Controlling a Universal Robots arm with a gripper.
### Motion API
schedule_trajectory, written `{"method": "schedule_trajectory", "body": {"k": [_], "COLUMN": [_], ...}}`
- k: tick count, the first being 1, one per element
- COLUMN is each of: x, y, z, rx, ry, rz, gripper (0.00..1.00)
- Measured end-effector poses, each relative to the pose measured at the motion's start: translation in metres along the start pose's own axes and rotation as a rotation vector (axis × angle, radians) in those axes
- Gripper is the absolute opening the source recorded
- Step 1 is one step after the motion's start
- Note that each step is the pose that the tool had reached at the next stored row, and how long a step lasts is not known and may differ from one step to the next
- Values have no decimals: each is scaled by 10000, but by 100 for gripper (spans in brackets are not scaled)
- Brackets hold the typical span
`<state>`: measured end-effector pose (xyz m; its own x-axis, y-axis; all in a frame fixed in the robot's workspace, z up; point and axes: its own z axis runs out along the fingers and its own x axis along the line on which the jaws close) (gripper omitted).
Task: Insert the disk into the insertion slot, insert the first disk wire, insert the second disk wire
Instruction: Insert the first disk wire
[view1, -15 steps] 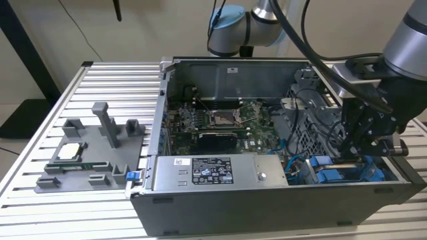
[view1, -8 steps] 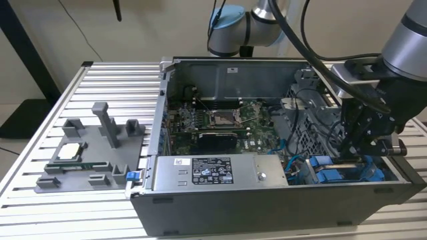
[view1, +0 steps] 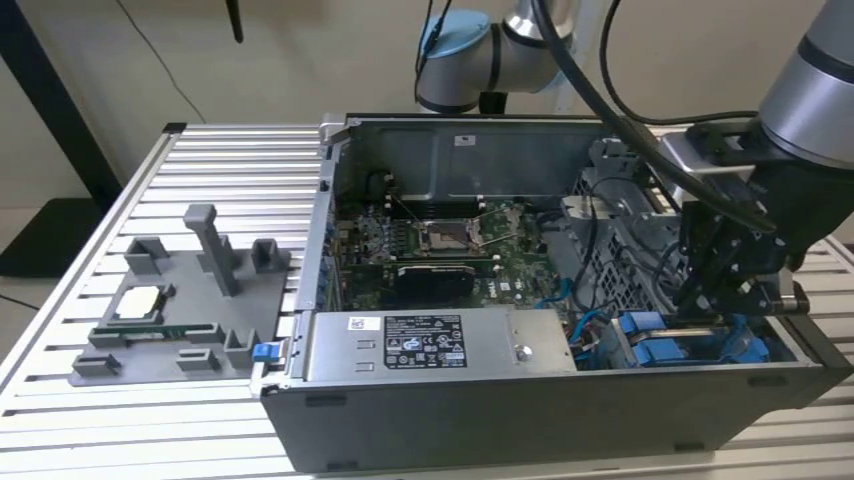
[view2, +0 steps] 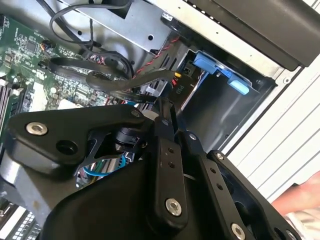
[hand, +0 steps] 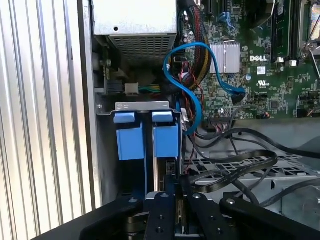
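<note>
Your gripper (view1: 701, 305) hangs low inside the open computer case (view1: 534, 400), right over the blue drive carriers (view1: 654, 350). Its fingers are closed. In the first wrist view, the disk (hand: 165, 140) sits upright in the insertion slot (hand: 142, 106), right beside the other blue carrier (hand: 130, 140). A blue cable (hand: 200, 50) loops from beside the disk to the green board (hand: 260, 85).

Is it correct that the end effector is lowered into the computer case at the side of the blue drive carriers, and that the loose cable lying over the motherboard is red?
Not quite. The end effector is indeed lowered into the computer case by the blue drive carriers, but the loose cable lying over the motherboard is blue, not red, as the first wrist view shows.
</note>
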<state>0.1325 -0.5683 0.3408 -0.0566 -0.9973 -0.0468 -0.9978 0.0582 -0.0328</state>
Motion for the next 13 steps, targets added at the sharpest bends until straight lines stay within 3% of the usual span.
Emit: {"method": "schedule_trajectory", "body": {"k": [6,7,13], "x": [2,2,-10], "y": [0,0,-8], "z": [43,45,-209], "rx": [1,0,-13], "ry": [6,-2,0], "rz": [-13,-14,-14], "gripper": [0,100,100]}}
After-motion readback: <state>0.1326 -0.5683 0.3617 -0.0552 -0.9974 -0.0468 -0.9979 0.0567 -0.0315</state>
